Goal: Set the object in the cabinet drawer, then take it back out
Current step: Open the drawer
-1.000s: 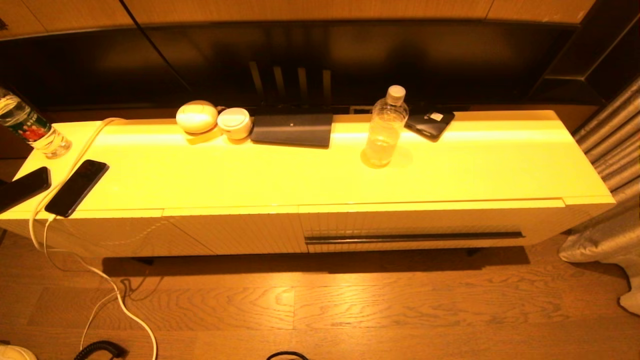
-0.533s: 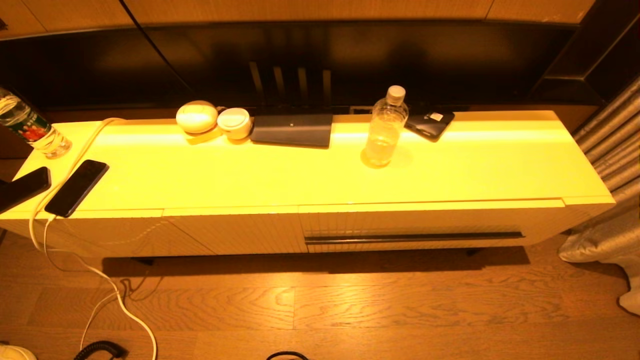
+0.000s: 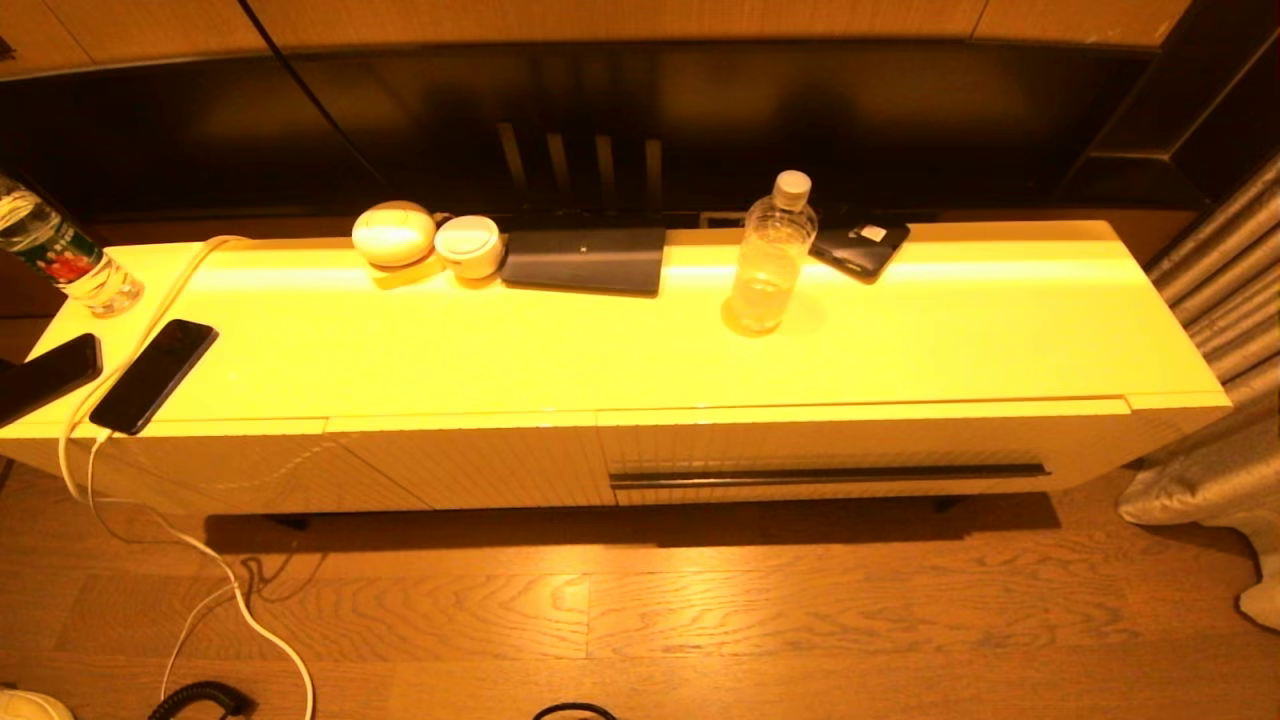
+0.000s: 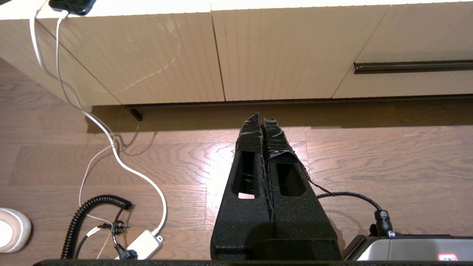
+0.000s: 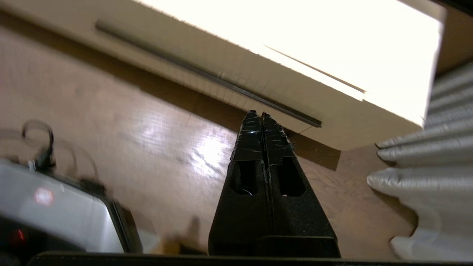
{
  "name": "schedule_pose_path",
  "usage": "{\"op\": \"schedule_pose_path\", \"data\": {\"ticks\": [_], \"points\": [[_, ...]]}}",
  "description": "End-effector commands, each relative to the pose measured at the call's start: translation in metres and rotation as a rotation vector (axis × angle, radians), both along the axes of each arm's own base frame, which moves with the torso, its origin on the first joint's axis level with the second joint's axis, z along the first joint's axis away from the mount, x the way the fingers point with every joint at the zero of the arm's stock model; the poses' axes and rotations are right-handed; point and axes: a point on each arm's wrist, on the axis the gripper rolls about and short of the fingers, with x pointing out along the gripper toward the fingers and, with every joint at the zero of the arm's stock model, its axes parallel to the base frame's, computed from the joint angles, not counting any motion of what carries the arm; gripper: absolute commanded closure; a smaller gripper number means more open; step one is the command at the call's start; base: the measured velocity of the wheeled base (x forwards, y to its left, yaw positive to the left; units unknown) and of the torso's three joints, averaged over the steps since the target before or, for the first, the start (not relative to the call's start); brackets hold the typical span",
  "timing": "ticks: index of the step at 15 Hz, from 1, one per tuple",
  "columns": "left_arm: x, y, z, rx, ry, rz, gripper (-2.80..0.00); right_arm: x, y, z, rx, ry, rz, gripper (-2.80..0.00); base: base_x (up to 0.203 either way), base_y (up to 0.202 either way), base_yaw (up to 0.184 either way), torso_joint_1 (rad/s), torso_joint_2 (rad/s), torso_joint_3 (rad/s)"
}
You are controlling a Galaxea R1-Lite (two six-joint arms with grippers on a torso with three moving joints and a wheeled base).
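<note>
The clear water bottle [image 3: 768, 258] with a white cap stands upright on the cabinet top, right of centre. The cabinet drawer [image 3: 830, 445] is closed, its ribbed front crossed by a long dark handle strip [image 3: 828, 474]; that strip [image 5: 207, 75] also shows in the right wrist view. Neither arm appears in the head view. My left gripper [image 4: 262, 117] is shut and empty, low over the floor in front of the cabinet's left panels. My right gripper [image 5: 258, 113] is shut and empty, pointing toward the right end of the drawer handle.
On the cabinet top lie two phones [image 3: 152, 375] at the left with a white cable [image 3: 120, 400], a labelled bottle [image 3: 62, 255], two round white items [image 3: 394, 233], a dark flat case [image 3: 584, 260] and a dark device [image 3: 858, 246]. A grey curtain [image 3: 1220, 330] hangs at the right.
</note>
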Motion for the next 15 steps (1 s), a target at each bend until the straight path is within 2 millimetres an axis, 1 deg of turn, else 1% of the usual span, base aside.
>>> {"op": "schedule_pose_path", "data": {"ticks": [1, 3, 4, 6, 8, 10, 13, 15], "points": [[0.0, 0.0, -0.001, 0.0, 0.002, 0.0, 0.0, 0.042, 0.007, 0.011, -0.047, 0.124, 0.035, 0.0, 0.0, 0.0, 0.0, 0.0, 0.0, 0.0], [0.0, 0.0, -0.001, 0.0, 0.002, 0.0, 0.0, 0.072, 0.014, 0.022, -0.094, 0.183, 0.076, 0.0, 0.0, 0.0, 0.0, 0.0, 0.0, 0.0], [0.0, 0.0, 0.0, 0.0, 0.001, 0.0, 0.0, 0.084, 0.018, 0.027, -0.127, 0.199, 0.099, 0.0, 0.0, 0.0, 0.0, 0.0, 0.0, 0.0], [0.0, 0.0, -0.001, 0.0, 0.002, 0.0, 0.0, 0.115, 0.026, 0.019, -0.241, 0.278, 0.14, 0.0, 0.0, 0.0, 0.0, 0.0, 0.0, 0.0], [0.0, 0.0, 0.0, 0.0, 0.001, 0.0, 0.0, 0.138, 0.033, 0.007, -0.381, 0.35, 0.214, 0.0, 0.0, 0.0, 0.0, 0.0, 0.0, 0.0], [0.0, 0.0, 0.0, 0.0, 0.001, 0.0, 0.0, 0.15, 0.039, -0.006, -0.485, 0.433, 0.284, 0.0, 0.0, 0.0, 0.0, 0.0, 0.0, 0.0], [0.0, 0.0, -0.001, 0.0, 0.002, 0.0, 0.0, 0.152, 0.044, -0.019, -0.687, 0.482, 0.423, 0.0, 0.0, 0.0, 0.0, 0.0, 0.0, 0.0], [0.0, 0.0, 0.0, 0.0, 0.001, 0.0, 0.0, 0.151, 0.043, -0.022, -0.802, 0.503, 0.508, 0.0, 0.0, 0.0, 0.0, 0.0, 0.0, 0.0]]}}
